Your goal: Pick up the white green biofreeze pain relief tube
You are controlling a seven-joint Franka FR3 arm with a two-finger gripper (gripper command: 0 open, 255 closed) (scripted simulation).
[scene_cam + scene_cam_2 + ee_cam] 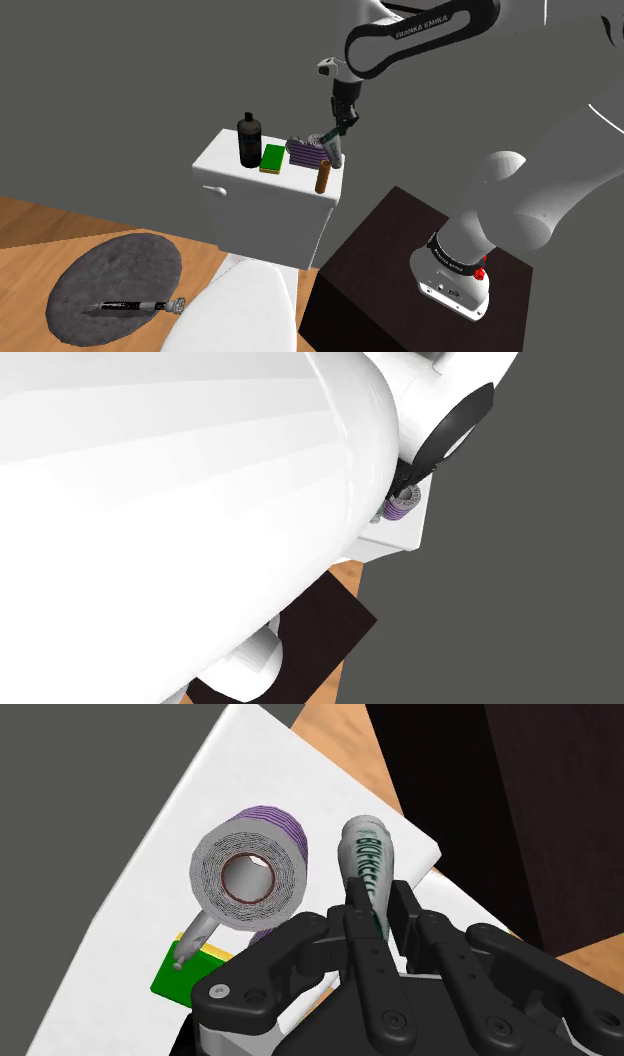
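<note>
The white tube with green lettering (367, 854) is clasped between my two black fingers, its rounded end pointing away from the hand. In the shoulder view my gripper (338, 132) hangs over the right end of the white toilet tank lid (232, 163), shut on the tube (332, 149), which is tilted. Whether the tube's end still touches the lid I cannot tell. In the wrist view the gripper (376, 900) is close beside a grey and purple roll (250, 876).
On the lid stand a black bottle (249, 139), a green block (273, 158), the roll (306, 152) and a brown cylinder (324, 177). The dark stand (385, 265) is right of the tank. A grey rug (100, 275) with a black tool (135, 304) lies on the wooden floor.
</note>
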